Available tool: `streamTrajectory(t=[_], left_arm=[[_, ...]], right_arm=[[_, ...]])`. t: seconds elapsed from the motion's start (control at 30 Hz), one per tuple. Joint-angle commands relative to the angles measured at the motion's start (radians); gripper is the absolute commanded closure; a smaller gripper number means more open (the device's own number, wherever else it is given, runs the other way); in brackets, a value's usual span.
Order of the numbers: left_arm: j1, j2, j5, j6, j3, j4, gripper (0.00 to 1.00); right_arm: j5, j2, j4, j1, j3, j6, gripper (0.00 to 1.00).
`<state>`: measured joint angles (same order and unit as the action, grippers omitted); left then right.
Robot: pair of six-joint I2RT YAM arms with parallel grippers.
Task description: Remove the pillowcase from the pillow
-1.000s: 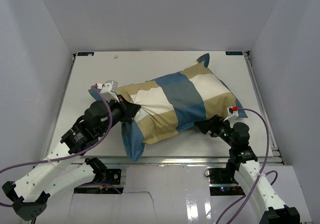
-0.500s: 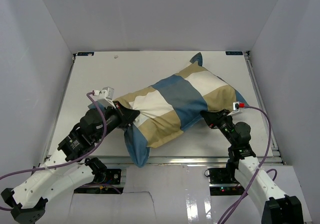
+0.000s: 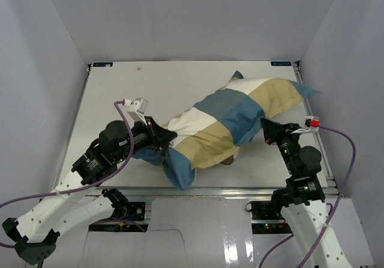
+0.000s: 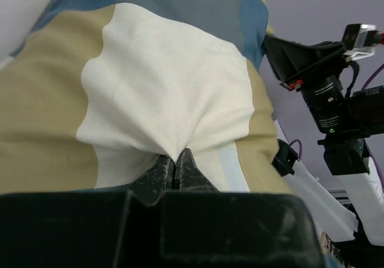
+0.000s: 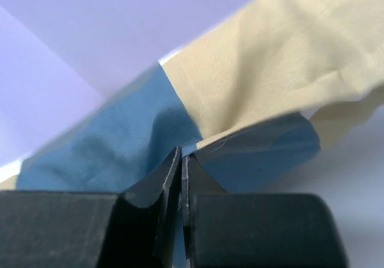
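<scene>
The pillowcase (image 3: pixel 231 121), in blocks of blue, tan and cream, is held up slantwise above the table with the pillow inside it, hidden. My left gripper (image 3: pixel 169 137) is shut on a pinch of its cream block (image 4: pixel 168 100) at the near-left end. My right gripper (image 3: pixel 265 128) is shut on the fabric edge where blue meets tan (image 5: pixel 198 142), under the far-right end. That end is raised off the table and a blue corner (image 3: pixel 309 91) sticks out to the right. A blue flap (image 3: pixel 180 171) hangs at the near end.
White walls close in the table (image 3: pixel 150 88) on the left, back and right. The table's metal front rail (image 3: pixel 198 191) runs just behind the arm bases. Purple cables (image 3: pixel 342 137) loop from both wrists.
The right gripper closed on the pillowcase's edge and pulled it up and right. The whole bundle slid rightward and stretched out, with the left gripper still holding its end.
</scene>
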<state>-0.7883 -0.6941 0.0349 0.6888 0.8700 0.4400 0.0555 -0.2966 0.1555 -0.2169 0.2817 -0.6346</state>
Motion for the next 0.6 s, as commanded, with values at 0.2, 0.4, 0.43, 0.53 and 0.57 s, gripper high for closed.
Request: streamTrajectory(t=[0.2,0.4,0.43,0.53,0.57], left_arm=[[0.001,-0.108,0.034,-0.067,0.196,-0.044,1.00],[0.001,-0.130,-0.096,-0.115,0.198,-0.012,0.98],[0.000,-0.134,-0.140,-0.121,0.193,0.000,0.98],[0.001,-0.145,-0.263,-0.153,0.184,0.031,0.74],[0.001,-0.157,-0.294,-0.163,0.191,0.045,0.42]], right_arm=[[-0.105,-0.179,-0.025,-0.004,0.488,0.165,0.92],[-0.033,-0.328,-0.034,-0.004,0.554,0.191,0.92],[-0.026,-0.331,-0.021,-0.004,0.539,0.191,0.92],[-0.020,-0.355,0.033,-0.004,0.475,0.190,0.92],[-0.026,-0.386,0.032,-0.004,0.464,0.191,0.92]])
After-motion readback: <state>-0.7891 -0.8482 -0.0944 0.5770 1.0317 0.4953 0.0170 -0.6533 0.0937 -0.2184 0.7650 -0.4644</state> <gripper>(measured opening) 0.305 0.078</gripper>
